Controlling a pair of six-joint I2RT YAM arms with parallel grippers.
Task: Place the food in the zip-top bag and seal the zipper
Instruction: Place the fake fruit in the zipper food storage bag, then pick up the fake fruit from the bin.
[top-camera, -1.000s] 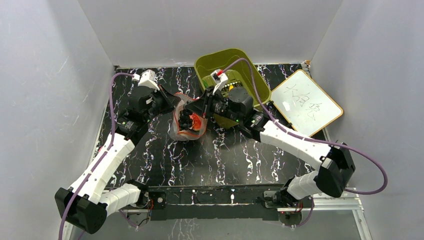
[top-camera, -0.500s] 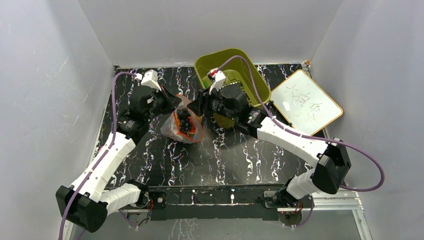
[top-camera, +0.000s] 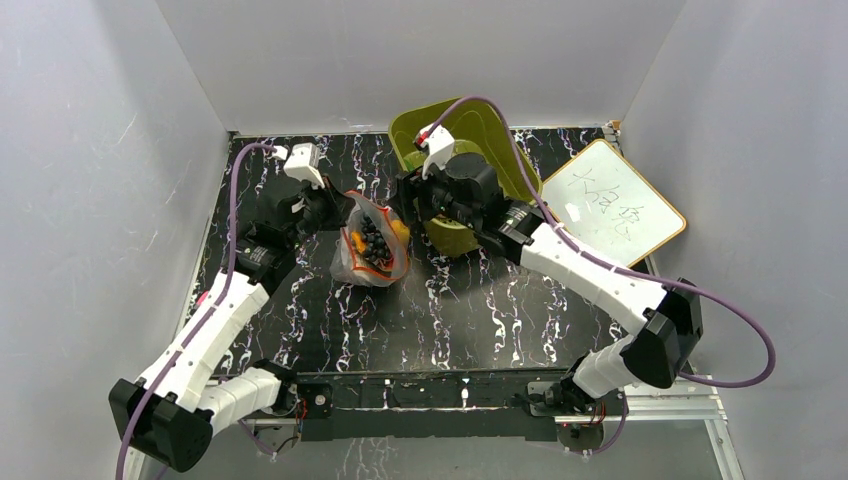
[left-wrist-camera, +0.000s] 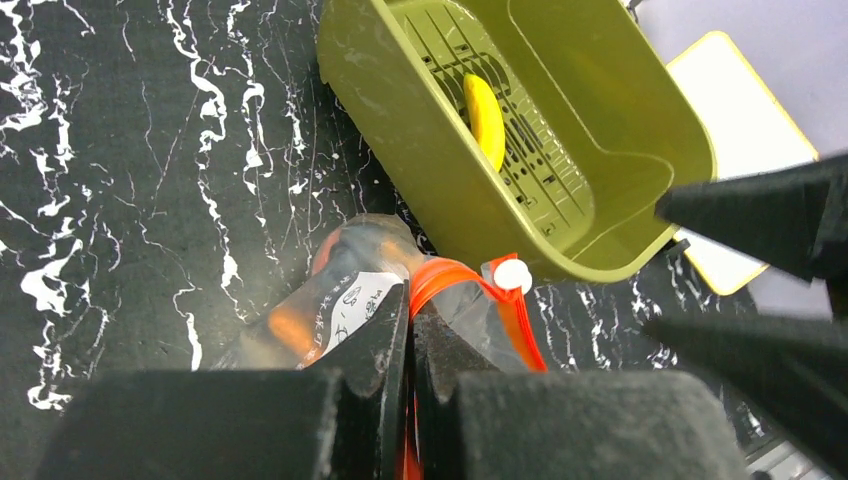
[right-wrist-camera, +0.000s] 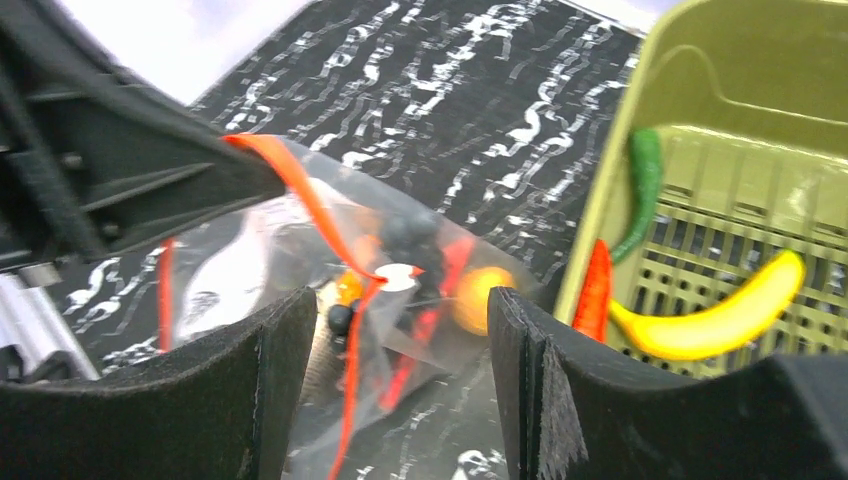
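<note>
Left gripper (left-wrist-camera: 410, 312) pinches the bag's (top-camera: 352, 268) zipper (left-wrist-camera: 450, 272); right gripper (right-wrist-camera: 395, 305), spread, faces the bag; banana (left-wrist-camera: 484, 118) lies in basket (left-wrist-camera: 420, 160) beside the bag.

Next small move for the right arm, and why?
Likely swing the open right end effector into the basket for the banana: it and a red chili lie unbagged there, and the left end effector grips the bag at its mouth.

Olive-green slotted basket (top-camera: 487, 135): far centre of black, white-veined table (top-camera: 460, 310). Whiteboard (top-camera: 612, 205), tan frame, dark scribbles on face: stands propped up at far right, just beside basket. Plain grey walls (top-camera: 420, 60) left, far, right.
</note>
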